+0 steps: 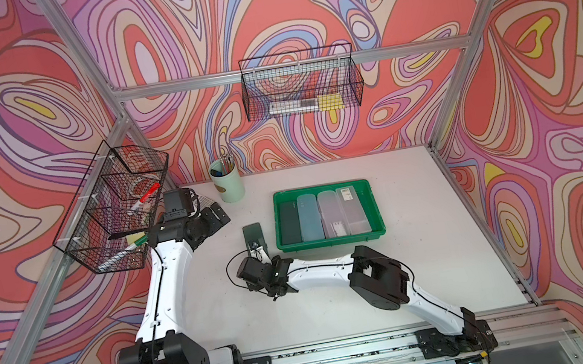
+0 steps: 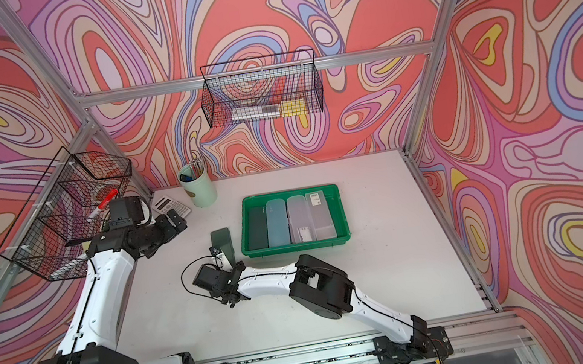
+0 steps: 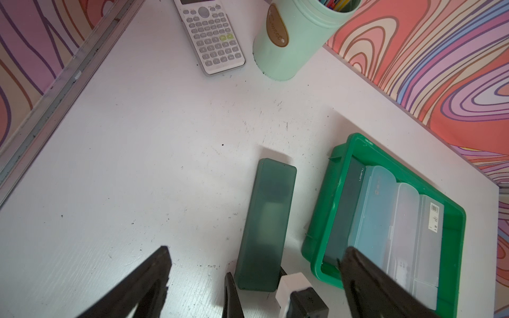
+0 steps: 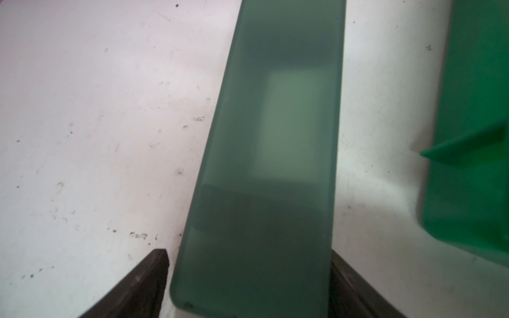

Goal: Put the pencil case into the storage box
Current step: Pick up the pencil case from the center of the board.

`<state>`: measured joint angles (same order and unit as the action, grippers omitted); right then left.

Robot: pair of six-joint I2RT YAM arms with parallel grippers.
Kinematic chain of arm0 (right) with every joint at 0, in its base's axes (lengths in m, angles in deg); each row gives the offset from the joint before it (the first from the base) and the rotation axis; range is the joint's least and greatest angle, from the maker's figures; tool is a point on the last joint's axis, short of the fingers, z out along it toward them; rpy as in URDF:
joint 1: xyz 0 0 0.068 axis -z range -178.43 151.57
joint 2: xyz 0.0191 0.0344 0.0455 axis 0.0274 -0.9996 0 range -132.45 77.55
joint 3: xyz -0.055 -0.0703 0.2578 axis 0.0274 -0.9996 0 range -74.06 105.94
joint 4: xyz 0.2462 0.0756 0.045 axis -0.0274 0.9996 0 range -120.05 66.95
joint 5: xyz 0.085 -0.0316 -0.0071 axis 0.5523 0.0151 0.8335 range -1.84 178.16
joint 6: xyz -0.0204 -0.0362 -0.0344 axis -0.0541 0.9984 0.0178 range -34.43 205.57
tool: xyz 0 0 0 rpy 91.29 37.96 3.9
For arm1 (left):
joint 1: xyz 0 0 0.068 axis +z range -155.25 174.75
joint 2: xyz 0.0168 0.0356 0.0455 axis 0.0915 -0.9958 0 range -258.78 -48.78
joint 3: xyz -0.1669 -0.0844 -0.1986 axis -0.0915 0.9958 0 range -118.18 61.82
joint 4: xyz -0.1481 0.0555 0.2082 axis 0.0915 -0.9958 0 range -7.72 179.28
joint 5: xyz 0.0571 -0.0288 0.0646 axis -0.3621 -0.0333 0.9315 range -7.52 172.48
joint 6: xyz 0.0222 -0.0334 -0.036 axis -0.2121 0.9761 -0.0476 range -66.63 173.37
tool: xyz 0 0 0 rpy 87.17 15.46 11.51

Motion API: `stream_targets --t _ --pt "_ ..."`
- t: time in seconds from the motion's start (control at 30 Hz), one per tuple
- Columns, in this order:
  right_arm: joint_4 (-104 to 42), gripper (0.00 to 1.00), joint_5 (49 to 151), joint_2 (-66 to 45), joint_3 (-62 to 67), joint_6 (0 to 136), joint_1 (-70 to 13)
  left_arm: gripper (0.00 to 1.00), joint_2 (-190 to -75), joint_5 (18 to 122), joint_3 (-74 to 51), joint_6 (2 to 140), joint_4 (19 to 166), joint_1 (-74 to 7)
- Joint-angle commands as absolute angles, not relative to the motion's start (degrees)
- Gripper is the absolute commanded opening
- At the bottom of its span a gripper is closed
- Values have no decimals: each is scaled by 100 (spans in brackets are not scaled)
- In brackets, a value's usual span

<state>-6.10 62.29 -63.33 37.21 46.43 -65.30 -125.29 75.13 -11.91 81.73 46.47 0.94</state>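
Observation:
A dark green translucent pencil case (image 1: 252, 232) (image 2: 220, 237) lies flat on the white table, just left of the bright green storage box (image 1: 322, 187) (image 2: 289, 192). My right gripper (image 1: 256, 248) (image 4: 248, 254) straddles the case's near end. Its jaws are open: in the right wrist view a sliver of table shows between one finger (image 4: 154, 264) and the case (image 4: 270, 165), while the other finger sits against its side. My left gripper (image 3: 256, 249) (image 1: 216, 218) hovers open at the back left, holding nothing; its view shows the case (image 3: 267, 220) and the box (image 3: 330, 209).
Several pencil cases (image 1: 326, 213) lie side by side in the box. A mint pen cup (image 1: 228, 185) and a calculator (image 3: 212, 35) stand at the back left. Black wire baskets hang on the left frame (image 1: 115, 207) and back wall (image 1: 302, 86).

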Motion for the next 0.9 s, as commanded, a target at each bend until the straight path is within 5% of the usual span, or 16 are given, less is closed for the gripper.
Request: stream_targets --t 0.0,0.37,0.87 --pt "153 85 6346 -6855 4052 4539 -6532 99 -12420 7502 -1122 8184 4608 108" --pt "511 76 6157 -7215 4350 4333 -6527 99 -12371 7587 -1073 8169 4574 108" --pt "-280 48 6104 -6337 3682 4814 -6531 99 -11901 7814 -1236 8274 4249 115"
